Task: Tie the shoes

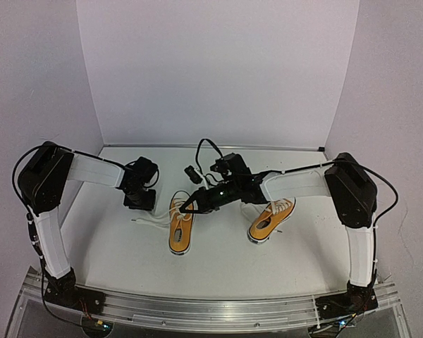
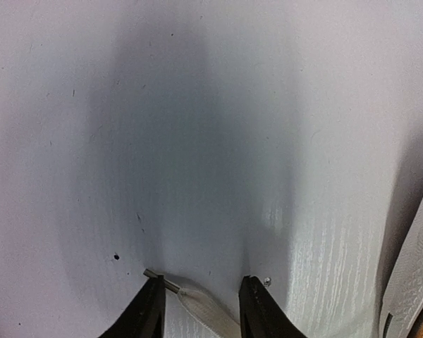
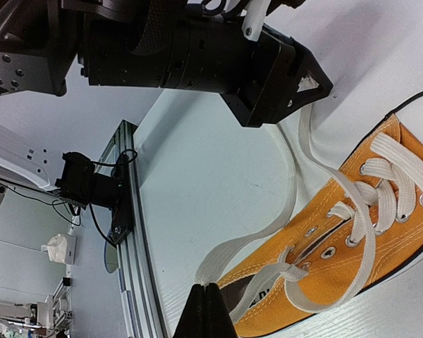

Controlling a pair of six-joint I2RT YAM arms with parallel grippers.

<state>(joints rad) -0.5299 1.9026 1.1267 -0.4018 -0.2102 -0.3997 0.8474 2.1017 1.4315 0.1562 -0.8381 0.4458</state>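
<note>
Two orange shoes sit mid-table (image 1: pixel 218 264), toes toward the far edge and well apart: the left shoe (image 1: pixel 180 227) and the right shoe (image 1: pixel 271 218). The left shoe's white laces are untied and trail left across the table. The left claw (image 2: pixel 201 279) points down at the table just left of that shoe. Its jaws stand apart, and a lace end (image 2: pixel 197 303) lies flat between them, its tip by the left finger. The right claw (image 3: pixel 206 287) reaches across over the left shoe's eyelets. Its jaws are closed, pinching the lace (image 3: pixel 225 255), which curves away from the tips alongside the shoe.
</note>
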